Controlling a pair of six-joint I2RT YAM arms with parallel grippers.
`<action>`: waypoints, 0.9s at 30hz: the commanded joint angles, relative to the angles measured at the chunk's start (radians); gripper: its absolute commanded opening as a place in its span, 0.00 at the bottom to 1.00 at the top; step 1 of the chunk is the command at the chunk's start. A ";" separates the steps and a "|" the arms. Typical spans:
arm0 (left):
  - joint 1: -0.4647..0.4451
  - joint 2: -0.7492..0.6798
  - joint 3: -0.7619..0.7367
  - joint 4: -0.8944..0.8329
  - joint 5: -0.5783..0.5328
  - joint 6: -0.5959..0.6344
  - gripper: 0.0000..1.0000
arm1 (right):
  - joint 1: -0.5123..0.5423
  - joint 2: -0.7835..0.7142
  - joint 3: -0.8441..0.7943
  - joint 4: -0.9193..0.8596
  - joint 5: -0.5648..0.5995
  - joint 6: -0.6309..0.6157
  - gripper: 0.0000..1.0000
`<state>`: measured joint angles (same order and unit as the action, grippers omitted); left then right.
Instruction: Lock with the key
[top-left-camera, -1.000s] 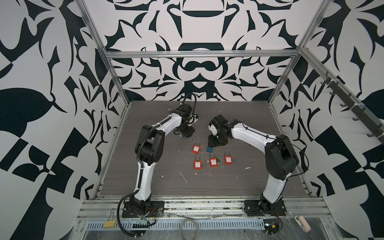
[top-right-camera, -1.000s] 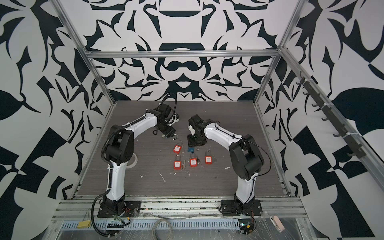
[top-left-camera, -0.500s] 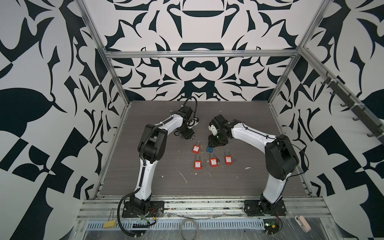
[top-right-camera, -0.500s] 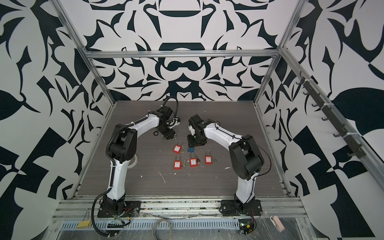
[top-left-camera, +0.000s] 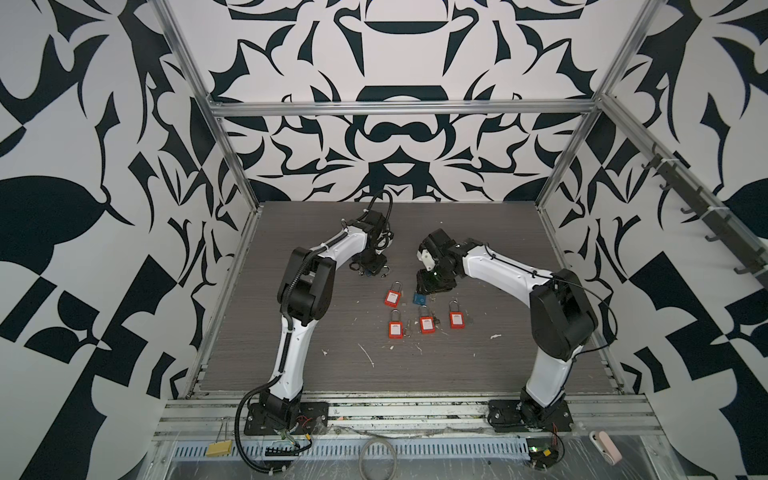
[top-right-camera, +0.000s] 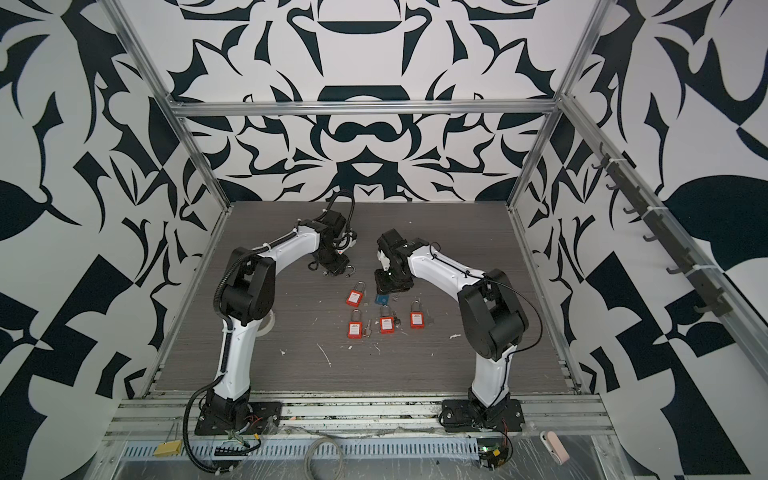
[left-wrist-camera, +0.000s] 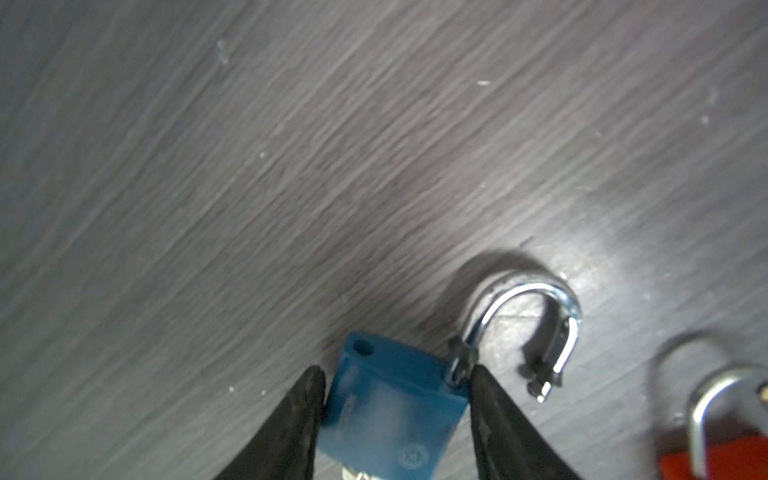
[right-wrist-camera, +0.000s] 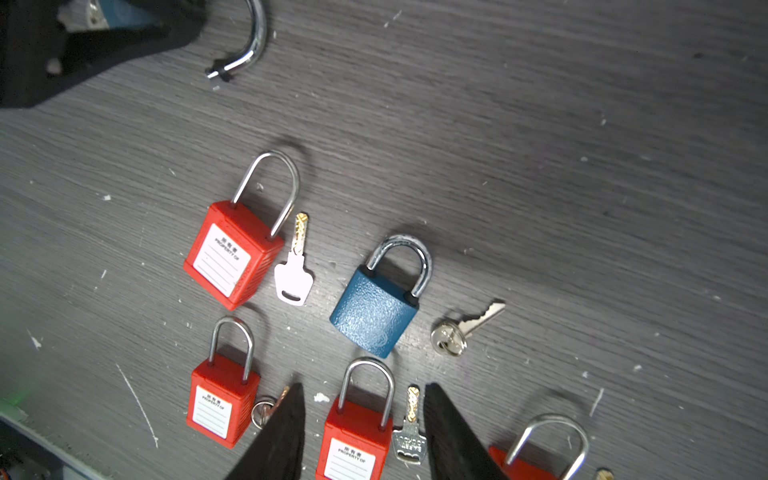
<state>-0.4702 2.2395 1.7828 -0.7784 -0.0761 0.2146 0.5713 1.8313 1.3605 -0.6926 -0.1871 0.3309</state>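
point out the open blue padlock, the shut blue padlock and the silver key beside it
open blue padlock (left-wrist-camera: 390, 407): left wrist view, on its blue body
shut blue padlock (right-wrist-camera: 374, 309): right wrist view, on its blue body
silver key (right-wrist-camera: 478, 320): right wrist view, on its blade

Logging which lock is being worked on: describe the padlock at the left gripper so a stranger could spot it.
On the dark wood-grain table, look past the cluster of red padlocks to the left gripper. Between its fingers sits a blue padlock with its silver shackle swung open, unlike the closed blue padlock lying beside the red ones.
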 joint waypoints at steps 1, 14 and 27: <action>0.011 0.011 0.006 -0.060 0.004 -0.146 0.55 | 0.006 -0.028 0.012 -0.004 -0.002 0.007 0.50; 0.057 -0.084 -0.160 -0.008 0.051 -0.599 0.54 | 0.006 -0.052 -0.031 0.032 -0.005 0.010 0.50; 0.061 -0.310 -0.547 0.184 0.078 -1.151 0.56 | 0.023 -0.061 -0.026 0.042 -0.002 0.016 0.49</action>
<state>-0.4088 1.9522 1.3205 -0.5949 -0.0196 -0.7136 0.5816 1.8057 1.3300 -0.6548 -0.1905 0.3382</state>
